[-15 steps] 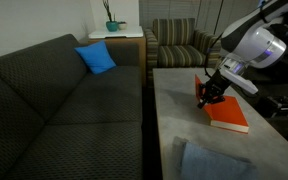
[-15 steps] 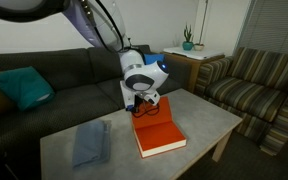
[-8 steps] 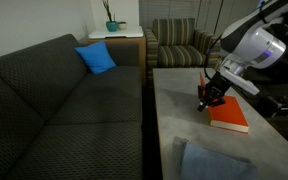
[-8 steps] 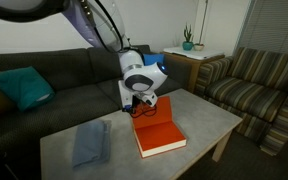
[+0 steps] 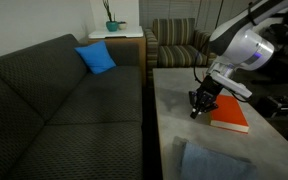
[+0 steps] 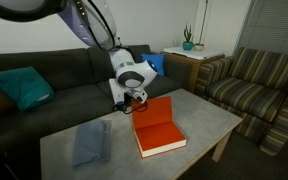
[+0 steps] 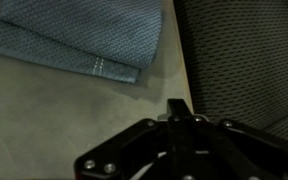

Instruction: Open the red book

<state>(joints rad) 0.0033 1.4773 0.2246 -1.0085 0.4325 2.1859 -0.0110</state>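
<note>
My pincer (image 5: 198, 104) hangs just beside the sofa-side edge of the red book (image 5: 230, 113), which lies flat on the table (image 5: 174, 135) and, as far as I can tell, partly open. In the wrist view my fingertips look pressed together on nothing; only table, a folded blue cloth (image 7: 74, 40) and the sofa (image 7: 254, 60) show there. I judge the opening is only partly done; what is left: catch the cover's edge and swing it the rest of the way over.
</note>
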